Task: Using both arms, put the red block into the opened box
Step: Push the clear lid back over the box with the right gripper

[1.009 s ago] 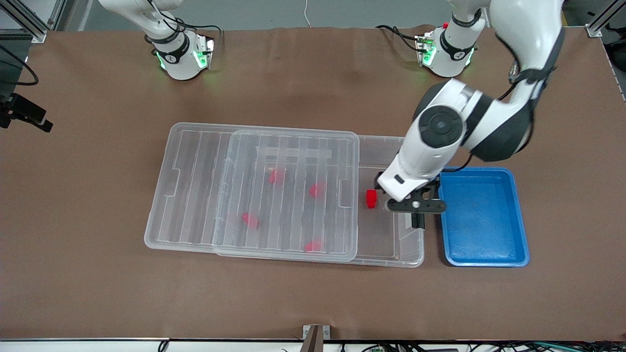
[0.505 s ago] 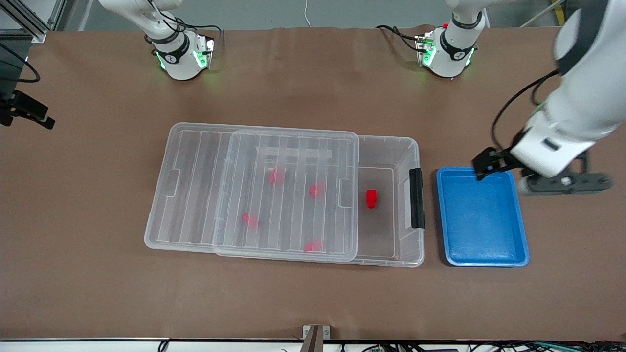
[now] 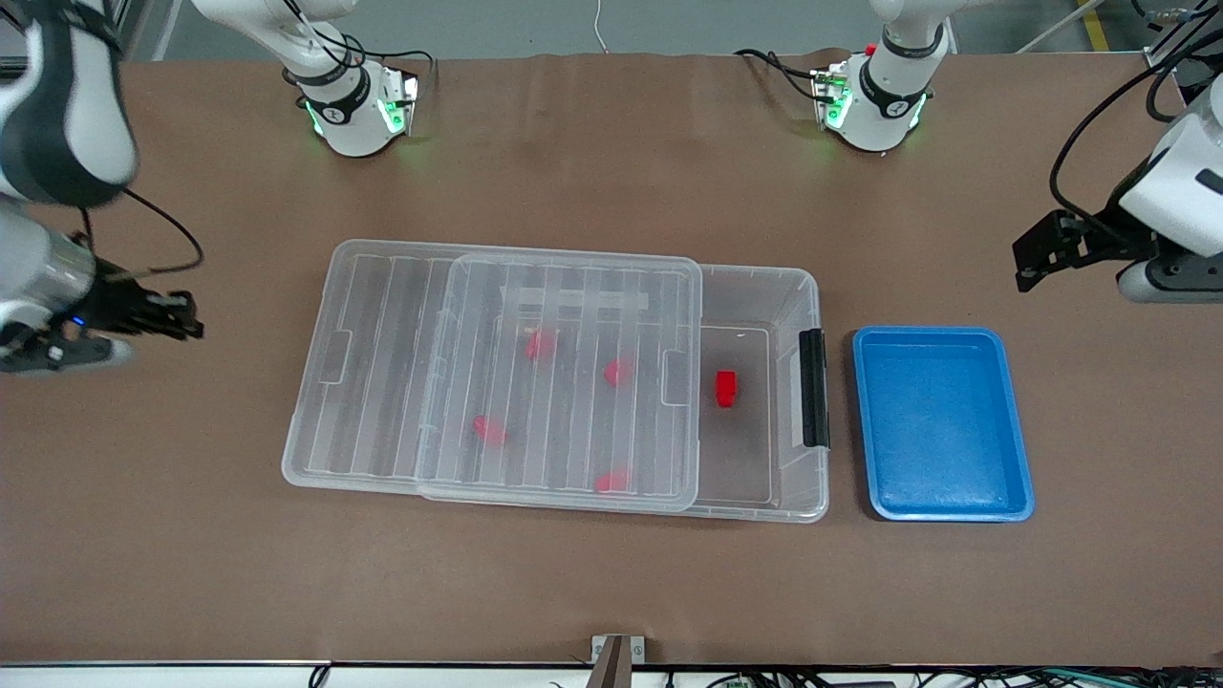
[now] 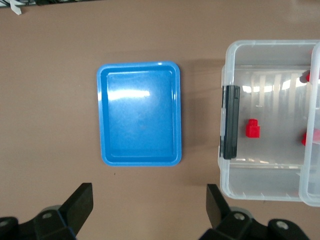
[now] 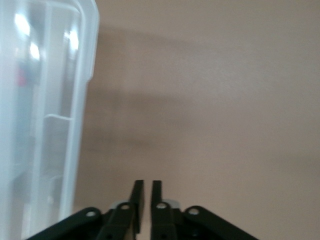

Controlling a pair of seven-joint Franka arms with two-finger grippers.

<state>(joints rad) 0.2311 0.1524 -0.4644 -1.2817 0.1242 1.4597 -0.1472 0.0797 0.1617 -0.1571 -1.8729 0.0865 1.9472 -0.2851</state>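
Red block [image 3: 726, 388] lying in box [image 3: 808, 287]; left pincer [image 4: 149, 210] spread empty, right pincer [image 5: 146, 200] pressed closed, moving at frame edges.

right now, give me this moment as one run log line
red block in box, uncovered end | lid slid partway | left gripper open, beside blue tray | right gripper shut, empty, beside box

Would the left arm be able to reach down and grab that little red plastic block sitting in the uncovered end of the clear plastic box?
Probably yes. The little red plastic block lies in the clear plastic box where the ribbed see-through lid is slid aside, so nothing covers it. The left gripper is open.
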